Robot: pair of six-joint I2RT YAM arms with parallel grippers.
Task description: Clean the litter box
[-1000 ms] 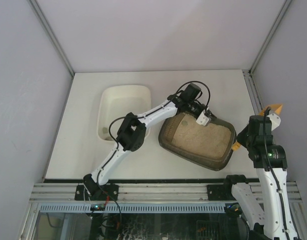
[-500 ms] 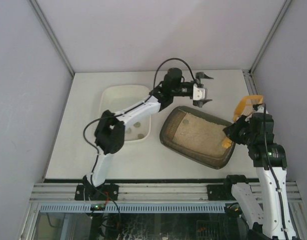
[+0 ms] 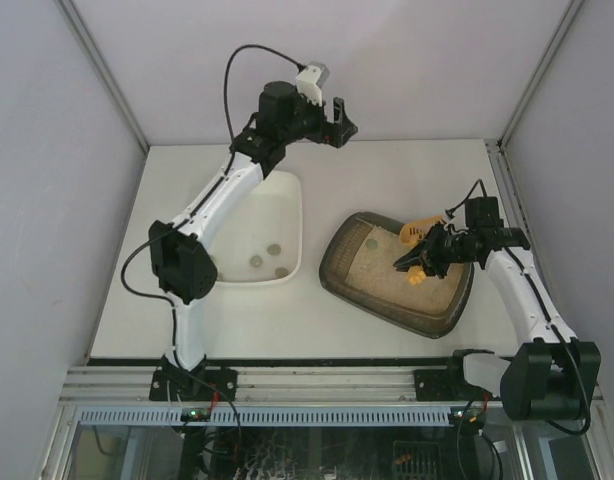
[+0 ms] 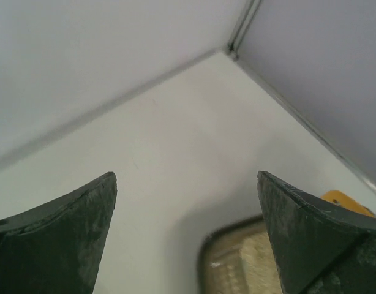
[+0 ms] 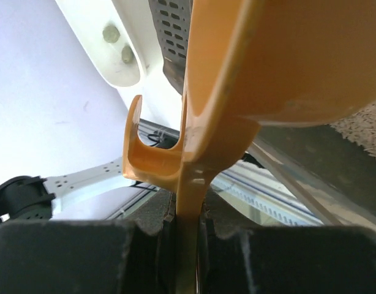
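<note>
The right gripper's (image 5: pixel 187 245) jaws are clamped narrow on the handle of an orange scoop (image 3: pixel 420 231), whose bowl hangs over the back edge of the litter box (image 3: pixel 330 262), a little right of its middle. The left gripper's (image 4: pixel 187 208) jaws stand wide apart with nothing between them, raised high near the back wall. The litter box lies askew at the right-centre of the surface (image 3: pixel 407 175), just beside a white tub (image 3: pixel 287 215) that holds a few small round lumps.

white tbl (image 3: pixel 387 170), pale grey walls (image 3: pixel 317 60), alu corner rails (image 3: pixel 105 80), soft even light
</note>
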